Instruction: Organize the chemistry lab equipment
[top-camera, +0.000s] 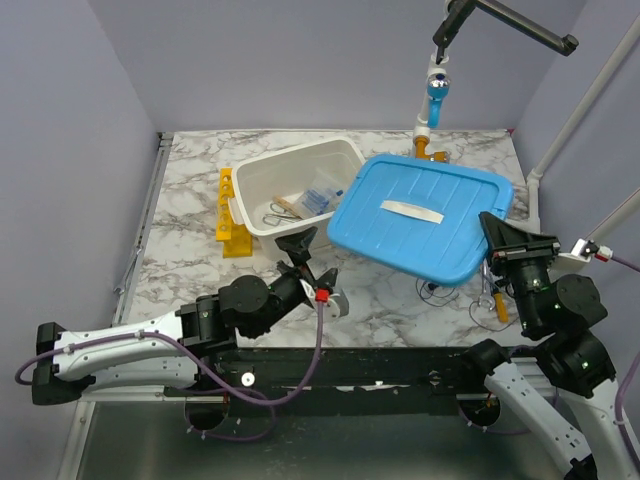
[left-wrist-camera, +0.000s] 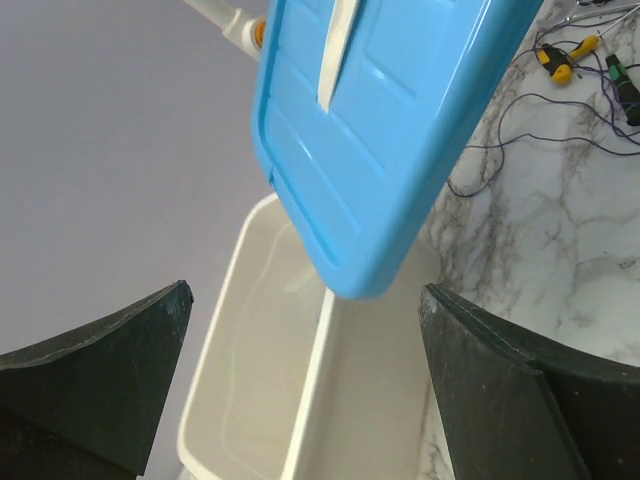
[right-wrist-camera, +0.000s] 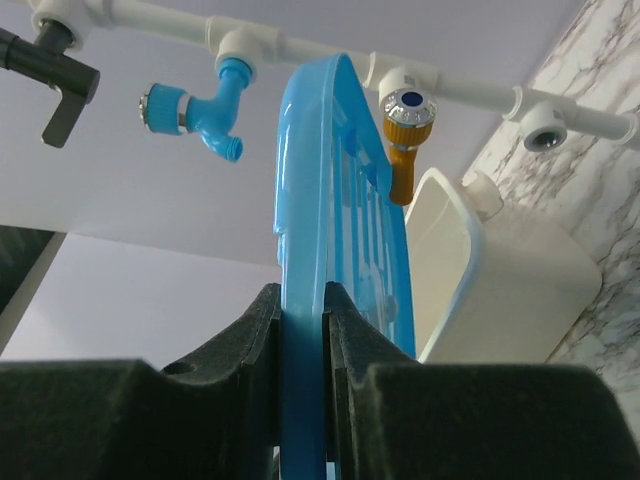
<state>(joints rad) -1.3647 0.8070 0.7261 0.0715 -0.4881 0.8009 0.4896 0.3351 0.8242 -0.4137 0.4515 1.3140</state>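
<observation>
From above, the right jaws clamp the blue lid (top-camera: 420, 215) at its 3 o'clock edge, tilted beside the white bin (top-camera: 290, 156) holding tongs (top-camera: 277, 211) and bag (top-camera: 320, 198). By the left wrist, the left jaws gape empty, facing the bin. By the right wrist the grip looks thin, so the lid is best lowered level, slowly, toward 9 o'clock.

Even, soft overhead light; wrist views blur close up.

No text is legible anywhere, not even on the white strip (top-camera: 412, 212) across the blue lid (top-camera: 445, 240)
</observation>
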